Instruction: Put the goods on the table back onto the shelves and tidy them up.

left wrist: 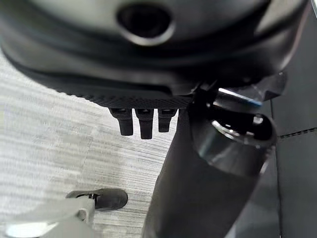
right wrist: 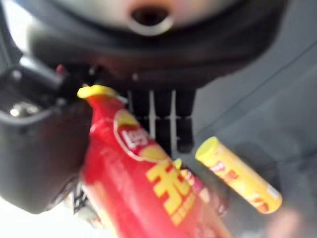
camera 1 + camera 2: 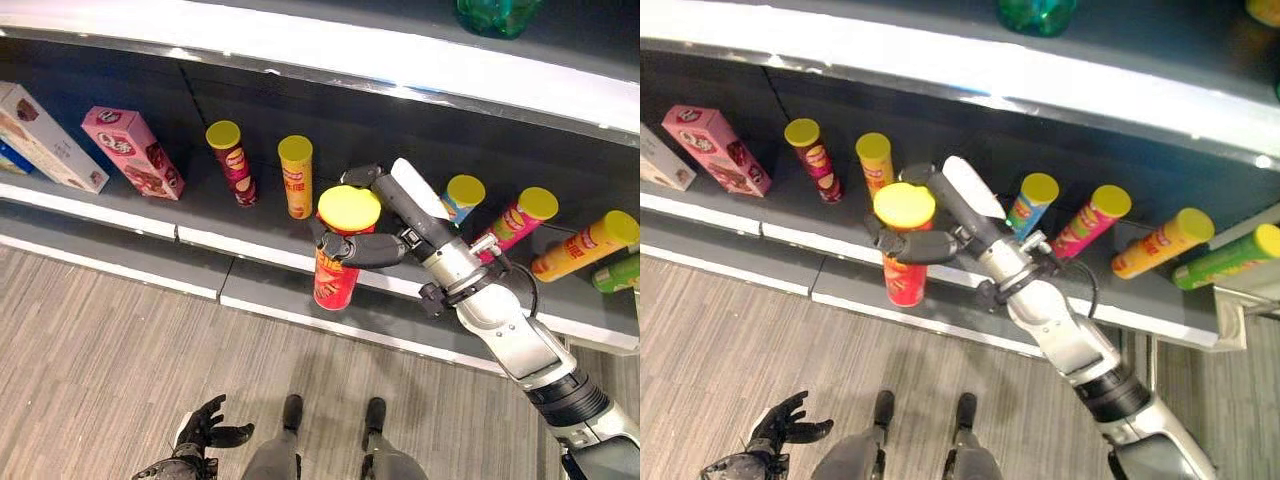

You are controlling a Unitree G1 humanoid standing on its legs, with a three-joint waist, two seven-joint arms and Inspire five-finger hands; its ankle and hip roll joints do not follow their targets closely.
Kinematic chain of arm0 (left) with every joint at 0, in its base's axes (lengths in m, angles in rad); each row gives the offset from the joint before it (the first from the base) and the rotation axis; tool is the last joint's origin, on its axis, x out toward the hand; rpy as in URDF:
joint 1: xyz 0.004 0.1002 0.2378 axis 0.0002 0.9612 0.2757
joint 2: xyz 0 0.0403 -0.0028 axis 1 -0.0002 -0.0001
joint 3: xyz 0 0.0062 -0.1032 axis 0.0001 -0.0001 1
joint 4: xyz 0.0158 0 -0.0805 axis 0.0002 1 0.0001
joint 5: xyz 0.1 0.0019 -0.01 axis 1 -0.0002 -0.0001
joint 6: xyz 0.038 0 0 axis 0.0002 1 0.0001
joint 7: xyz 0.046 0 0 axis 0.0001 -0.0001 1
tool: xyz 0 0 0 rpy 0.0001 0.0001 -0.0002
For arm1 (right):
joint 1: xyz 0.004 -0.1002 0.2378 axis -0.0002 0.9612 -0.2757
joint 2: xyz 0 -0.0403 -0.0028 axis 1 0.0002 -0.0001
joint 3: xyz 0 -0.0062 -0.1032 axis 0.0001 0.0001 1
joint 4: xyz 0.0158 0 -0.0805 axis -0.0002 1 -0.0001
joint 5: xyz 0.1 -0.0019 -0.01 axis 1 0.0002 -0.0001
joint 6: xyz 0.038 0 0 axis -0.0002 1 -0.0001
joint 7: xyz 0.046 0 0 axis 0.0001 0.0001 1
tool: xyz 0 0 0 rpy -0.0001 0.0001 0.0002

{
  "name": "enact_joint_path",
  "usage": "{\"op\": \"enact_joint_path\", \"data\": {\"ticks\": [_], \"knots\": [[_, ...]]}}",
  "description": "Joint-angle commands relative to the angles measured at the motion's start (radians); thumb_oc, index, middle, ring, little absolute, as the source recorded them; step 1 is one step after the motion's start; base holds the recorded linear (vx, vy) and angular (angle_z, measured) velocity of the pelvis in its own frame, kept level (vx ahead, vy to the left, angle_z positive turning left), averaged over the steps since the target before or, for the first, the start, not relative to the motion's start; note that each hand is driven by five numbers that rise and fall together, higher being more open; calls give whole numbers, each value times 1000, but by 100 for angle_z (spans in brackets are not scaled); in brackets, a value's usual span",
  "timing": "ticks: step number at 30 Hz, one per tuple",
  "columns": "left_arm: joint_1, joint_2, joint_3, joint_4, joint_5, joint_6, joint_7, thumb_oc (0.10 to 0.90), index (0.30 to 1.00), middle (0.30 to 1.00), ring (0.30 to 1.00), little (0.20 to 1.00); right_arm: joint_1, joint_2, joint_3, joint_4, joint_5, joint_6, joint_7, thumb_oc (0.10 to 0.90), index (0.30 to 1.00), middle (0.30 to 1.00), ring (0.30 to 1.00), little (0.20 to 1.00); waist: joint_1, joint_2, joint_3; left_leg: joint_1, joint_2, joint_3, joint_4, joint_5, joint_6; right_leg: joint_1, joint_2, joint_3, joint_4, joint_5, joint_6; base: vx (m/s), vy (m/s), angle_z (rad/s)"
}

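While upright, glossy red cylindrical can (image 3: 336, 262) sits in right hand (image 3: 385, 225) fingers.

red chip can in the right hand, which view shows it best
The left eye view: the whole red chip can, yellow lid to base, with the right hand curled round it by the shelf. The right eye view shows the same. The right wrist view gives a close, blurred side.

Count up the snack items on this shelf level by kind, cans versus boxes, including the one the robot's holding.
Chip cans: 7, counting the red can in the right hand and the green can at the far right.
Boxes: 3, including the pink box.
Total: 10
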Motion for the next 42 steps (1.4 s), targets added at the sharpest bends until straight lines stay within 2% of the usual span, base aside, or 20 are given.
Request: {"op": "enact_joint_path", "data": {"ticks": [1,5,7,12,17,18,25,31,42], "knots": [[14,55,-31,9,-32,-26,38,800,900,900,900,900,-153,20,-33,-40,-114,-48,-148,400,300,300,300,300,17,32,-47,-37,37,-32,10,-65,-47,58,-78,-29,39,-118,85,-1,-38,14],[22,62,-55,-13,-37,-35,53,800,900,900,900,900,-200,44,-19,49,-224,-21,-214,400,300,300,300,300,51,62,-18,-80,27,-54,11,-51,-47,32,-90,-45,47,-118,88,-39,-4,27],[20,61,-60,-13,-41,-36,53,800,900,900,900,900,-211,42,-19,75,-233,-17,-228,400,300,300,300,300,55,66,-14,-91,24,-58,10,-47,-47,26,-92,-51,47,-116,89,-44,3,15],[-3,65,-96,-18,-45,-53,71,800,900,900,900,900,-281,4,-55,234,-341,25,-370,400,300,300,300,300,79,94,9,-145,12,-78,7,-29,-51,-3,-105,-75,43,-108,96,-45,-2,17],[-35,63,-124,-33,-53,-66,87,800,900,900,900,900,-316,-26,-109,308,-419,68,-490,400,300,300,300,300,87,118,22,-178,-1,-92,4,-21,-52,-21,-117,-90,43,-104,102,-30,1,11],[-48,63,-138,-45,-54,-75,94,800,900,900,900,900,-339,-49,-130,339,-450,88,-541,400,300,300,300,300,91,129,28,-194,-8,-99,4,-17,-52,-30,-124,-96,42,-100,106,-16,18,13],[-67,56,-156,-64,-64,-81,101,800,900,900,900,900,-373,-83,-177,360,-465,129,-618,400,300,300,300,300,95,143,30,-222,-21,-110,3,-13,-51,-41,-133,-107,34,-93,113,-9,10,5],[-76,61,-164,-80,-67,-87,107,800,900,900,900,900,-416,-105,-163,421,-476,156,-653,400,300,300,300,300,103,143,34,-235,-25,-118,4,-12,-52,-50,-136,-113,32,-91,116,-10,-8,8],[-80,62,-173,-91,-78,-94,118,800,900,900,900,900,-417,-99,-151,495,-460,174,-690,400,300,300,300,300,115,155,40,-254,-34,-136,3,-4,-54,-56,-140,-132,32,-90,118,-2,-5,2]]}}
